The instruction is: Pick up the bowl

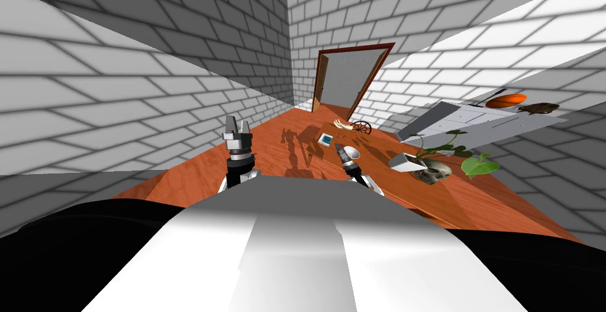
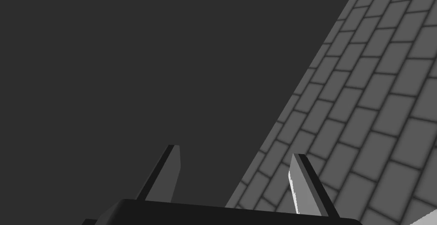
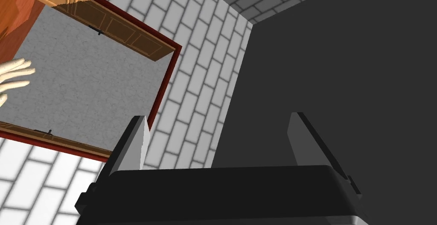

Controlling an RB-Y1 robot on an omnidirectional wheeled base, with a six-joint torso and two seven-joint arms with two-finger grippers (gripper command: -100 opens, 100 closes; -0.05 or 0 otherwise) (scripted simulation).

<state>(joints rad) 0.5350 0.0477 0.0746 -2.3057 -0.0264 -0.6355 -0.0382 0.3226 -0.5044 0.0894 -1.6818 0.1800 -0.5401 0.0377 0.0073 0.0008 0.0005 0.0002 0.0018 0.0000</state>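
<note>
Head view first: your left end effector [image 1: 237, 124] points up on the left, probably just kept clear of the work. Your right end effector [image 1: 339, 148] sits just beside the white bowl [image 1: 351, 152]. The bowl looks to be resting on the wooden table top [image 1: 278, 148], nearer than the doorway [image 1: 349, 80].

Left wrist view: the left end effector [image 2: 234, 150] has its blades spread apart, with nothing between them.

Right wrist view: the right end effector [image 3: 217, 118] is wide open and empty too, aimed at the doorway [image 3: 85, 73] rather than the bowl. My guess is you'll need to tip it down over the rim before closing.
</note>
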